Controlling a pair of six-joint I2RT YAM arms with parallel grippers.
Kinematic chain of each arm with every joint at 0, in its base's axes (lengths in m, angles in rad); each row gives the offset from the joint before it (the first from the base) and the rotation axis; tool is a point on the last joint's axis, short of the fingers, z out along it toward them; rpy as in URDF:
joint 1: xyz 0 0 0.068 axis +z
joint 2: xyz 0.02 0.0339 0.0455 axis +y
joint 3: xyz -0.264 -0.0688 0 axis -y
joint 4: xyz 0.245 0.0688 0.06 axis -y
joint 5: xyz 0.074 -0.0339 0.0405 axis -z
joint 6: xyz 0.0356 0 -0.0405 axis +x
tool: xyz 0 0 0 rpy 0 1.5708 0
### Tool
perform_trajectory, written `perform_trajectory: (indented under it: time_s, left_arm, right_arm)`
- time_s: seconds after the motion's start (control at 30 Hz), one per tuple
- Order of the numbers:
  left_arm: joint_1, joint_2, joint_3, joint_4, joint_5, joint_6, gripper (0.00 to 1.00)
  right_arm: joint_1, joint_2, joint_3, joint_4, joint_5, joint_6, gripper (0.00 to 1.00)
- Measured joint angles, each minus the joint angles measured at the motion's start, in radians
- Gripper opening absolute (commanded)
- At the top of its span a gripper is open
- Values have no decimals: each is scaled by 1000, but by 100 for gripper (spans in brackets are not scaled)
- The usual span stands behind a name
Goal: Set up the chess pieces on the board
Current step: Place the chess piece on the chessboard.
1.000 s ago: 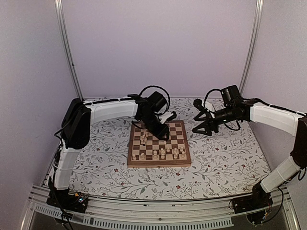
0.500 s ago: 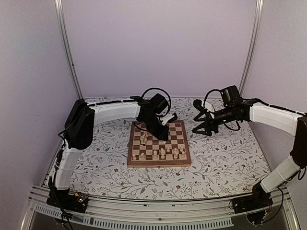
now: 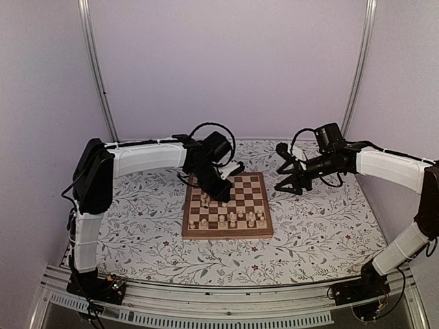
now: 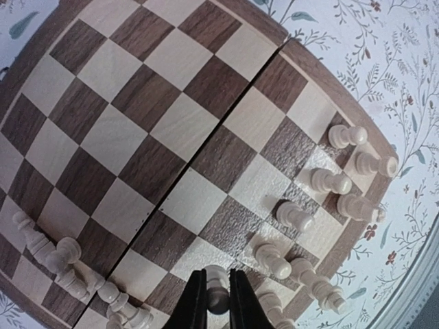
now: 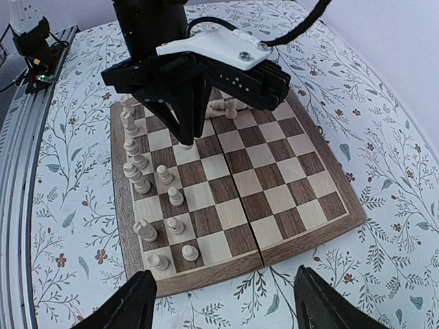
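Pale beige chess pieces; board checked dark brown and cream, bordered mid-brown; white bench cover printed with grey-green sprigs and small red flowers.

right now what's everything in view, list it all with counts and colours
board: one, dark brown and cream checks with a brown border, middle of the table cover
chess pieces: over a dozen (exact count unclear), pale beige, most standing on the rows nearest the arm bases, a few lying by the board's left edge
gripped piece: one, pale beige, over the board's middle
table cover: one, white with a leafy print, under everything
rail: one, grey metal, near edge
posts: two, silver, back corners
arms: two, white and black, one on each side
left tool: one, black, shut on the gripped piece
right tool: one, black, open and empty, right of the board
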Motion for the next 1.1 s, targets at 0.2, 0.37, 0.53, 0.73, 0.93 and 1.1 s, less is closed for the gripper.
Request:
perform_trajectory:
  time_s: [0.2, 0.37, 0.53, 0.73, 0.93, 1.1]
  left_arm:
    - [-1, -21, -54, 6, 10, 0, 12]
    - [-6, -21, -88, 7, 28, -2, 13]
    - [-13, -21, -101, 12, 47, -4, 13]
    - [-18, -21, -107, 14, 60, -5, 18]
    - [-18, -21, -108, 15, 63, -11, 32]
    - [-19, -21, -107, 13, 59, -15, 34]
  right_arm:
    - [0, 9, 0, 0, 0, -1, 72]
    - [0, 12, 0, 0, 0, -1, 72]
    - [0, 19, 0, -1, 0, -1, 72]
    - [0, 23, 0, -1, 0, -1, 72]
    - [0, 24, 0, -2, 0, -1, 71]
    - [0, 24, 0, -3, 0, -2, 72]
